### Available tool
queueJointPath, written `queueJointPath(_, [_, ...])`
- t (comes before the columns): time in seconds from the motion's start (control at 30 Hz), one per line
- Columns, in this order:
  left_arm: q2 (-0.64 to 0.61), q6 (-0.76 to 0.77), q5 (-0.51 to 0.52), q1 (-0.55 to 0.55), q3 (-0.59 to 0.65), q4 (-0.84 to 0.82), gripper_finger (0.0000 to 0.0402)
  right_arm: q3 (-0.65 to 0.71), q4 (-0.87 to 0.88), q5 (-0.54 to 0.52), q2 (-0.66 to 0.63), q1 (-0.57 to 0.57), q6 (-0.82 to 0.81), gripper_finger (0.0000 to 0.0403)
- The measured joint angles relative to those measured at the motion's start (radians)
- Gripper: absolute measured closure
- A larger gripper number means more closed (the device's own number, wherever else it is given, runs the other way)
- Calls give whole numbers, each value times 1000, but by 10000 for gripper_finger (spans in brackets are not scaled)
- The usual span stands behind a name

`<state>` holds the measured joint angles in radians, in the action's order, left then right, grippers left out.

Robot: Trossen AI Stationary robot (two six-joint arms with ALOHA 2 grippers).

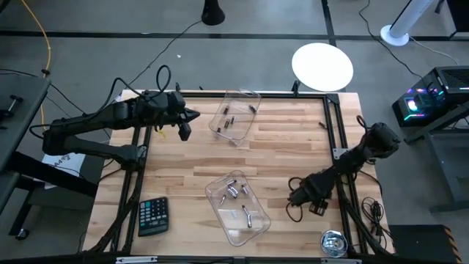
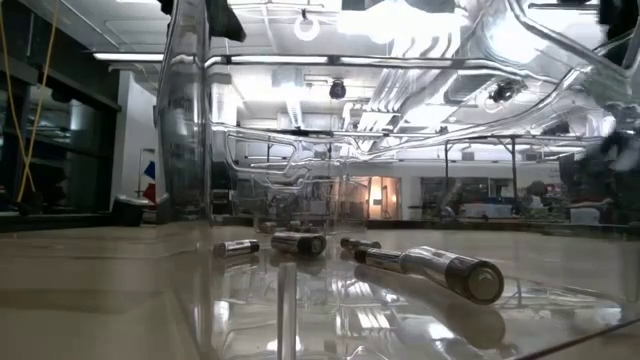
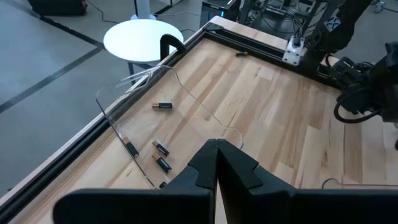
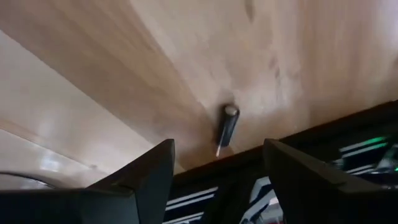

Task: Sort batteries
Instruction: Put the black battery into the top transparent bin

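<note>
Several batteries lie in two clear trays: a near tray (image 1: 238, 207) and a far tray (image 1: 234, 116). The low view looks through the near tray's wall at batteries (image 2: 440, 270) on its floor. My left gripper (image 1: 185, 123) hangs shut above the table, left of the far tray, with nothing between its fingers (image 3: 216, 158). My right gripper (image 1: 296, 192) stands open low over the wood, right of the near tray. In the right wrist view a single dark battery (image 4: 227, 127) lies on the wood beside a dark frame rail, ahead of the open gripper (image 4: 219, 163) and untouched.
A black calculator (image 1: 152, 216) lies at the near left, and a round metal dish (image 1: 333, 243) at the near right corner. A small dark piece (image 1: 322, 125) lies by the right rail. Bare wood (image 1: 293, 147) spreads between the trays.
</note>
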<state>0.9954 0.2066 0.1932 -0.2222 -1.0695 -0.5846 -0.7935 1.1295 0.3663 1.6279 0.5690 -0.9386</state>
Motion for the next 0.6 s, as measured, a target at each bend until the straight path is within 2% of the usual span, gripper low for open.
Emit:
queueJointPath(0.2, [0, 23, 0, 0, 0, -1, 402, 151, -199, 133, -11, 34, -80, 162])
queueJointPath(0.33, [0, 27, 0, 0, 0, -1, 402, 171, -260, 145, -13, 29, -101, 175])
queueJointPath(0.43, [1, 27, 0, 0, 0, -1, 401, 151, -259, 110, -10, 23, -87, 232])
queueJointPath(0.53, [2, 27, 0, 0, 0, -1, 401, 121, -258, 68, -9, -2, -74, 343])
queueJointPath(0.6, [2, 27, 0, 0, 0, -1, 402, 98, -254, 17, -9, -30, -59, 384])
